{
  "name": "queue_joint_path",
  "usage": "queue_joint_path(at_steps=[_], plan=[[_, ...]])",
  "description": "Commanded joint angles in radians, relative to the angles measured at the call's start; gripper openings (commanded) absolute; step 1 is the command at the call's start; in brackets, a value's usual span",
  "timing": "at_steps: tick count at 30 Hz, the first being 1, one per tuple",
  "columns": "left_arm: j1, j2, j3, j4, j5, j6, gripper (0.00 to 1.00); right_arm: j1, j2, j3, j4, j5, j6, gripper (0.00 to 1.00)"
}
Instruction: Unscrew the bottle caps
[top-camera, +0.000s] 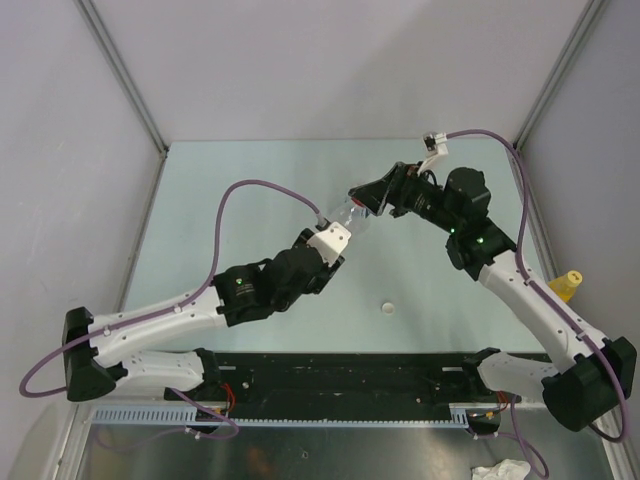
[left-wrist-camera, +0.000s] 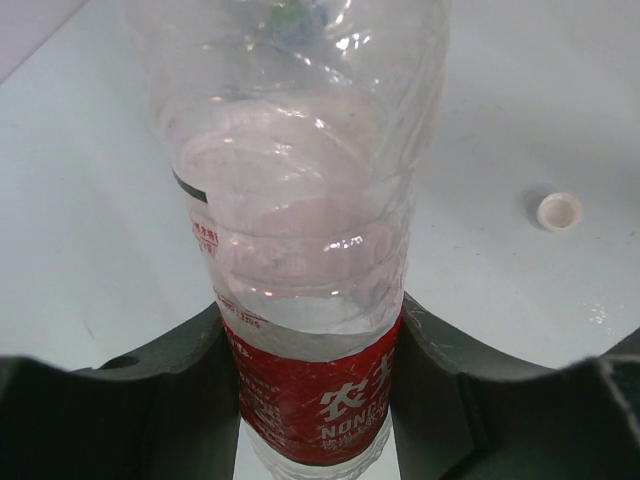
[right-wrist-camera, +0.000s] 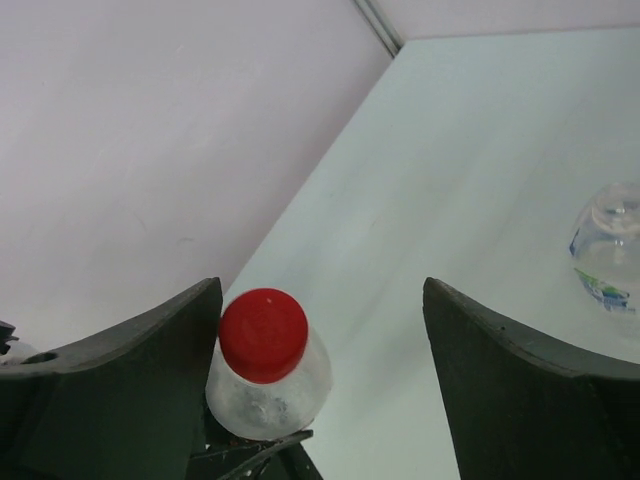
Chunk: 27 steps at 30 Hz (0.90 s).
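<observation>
My left gripper (left-wrist-camera: 312, 335) is shut on a clear bottle with a red label (left-wrist-camera: 300, 230), its fingers pressing the label from both sides. From above, the left gripper (top-camera: 335, 238) holds that bottle (top-camera: 352, 213) off the table, neck towards the right gripper (top-camera: 368, 197). The bottle's red cap (right-wrist-camera: 263, 335) sits on its neck between the fingers of my right gripper (right-wrist-camera: 322, 300). It lies close against the left finger (right-wrist-camera: 160, 360), with a wide gap to the other. The right gripper is open. A loose white cap (top-camera: 388, 307) lies on the table.
A bottle with a yellow cap (top-camera: 567, 284) stands at the right, partly behind the right arm. A clear bottle with a blue-green label (right-wrist-camera: 608, 255) lies at the right edge of the right wrist view. Walls enclose the table on three sides.
</observation>
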Motion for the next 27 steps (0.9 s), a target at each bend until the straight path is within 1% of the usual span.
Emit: queue_joint_path(at_steps=[1,7,13,14,15,17,25,27], plan=[[-0.013,0.004,0.052,-0.011,-0.094,0.020,0.22,0.006,0.013,0.048,-0.011,0.006,0.018,0.81],[-0.016,0.019,0.052,-0.014,-0.089,0.022,0.22,0.010,0.028,0.048,0.010,-0.020,0.040,0.58],[-0.016,0.016,0.048,-0.015,-0.093,0.015,0.22,0.016,0.041,0.048,0.022,-0.057,0.058,0.11],[-0.016,0.013,0.048,-0.015,-0.093,0.013,0.22,0.016,0.042,0.048,0.022,-0.059,0.058,0.06],[-0.016,0.010,0.047,-0.015,-0.092,0.012,0.22,0.016,0.041,0.047,0.020,-0.060,0.056,0.03],[-0.016,0.005,0.044,-0.015,-0.085,0.007,0.22,0.016,0.039,0.047,0.016,-0.058,0.050,0.01],[-0.016,-0.026,0.023,-0.002,-0.006,-0.025,0.21,0.019,0.021,0.047,0.019,-0.083,0.022,0.00],[-0.016,-0.040,0.007,0.015,0.029,-0.034,0.19,0.022,0.018,0.047,0.032,-0.104,0.016,0.00]])
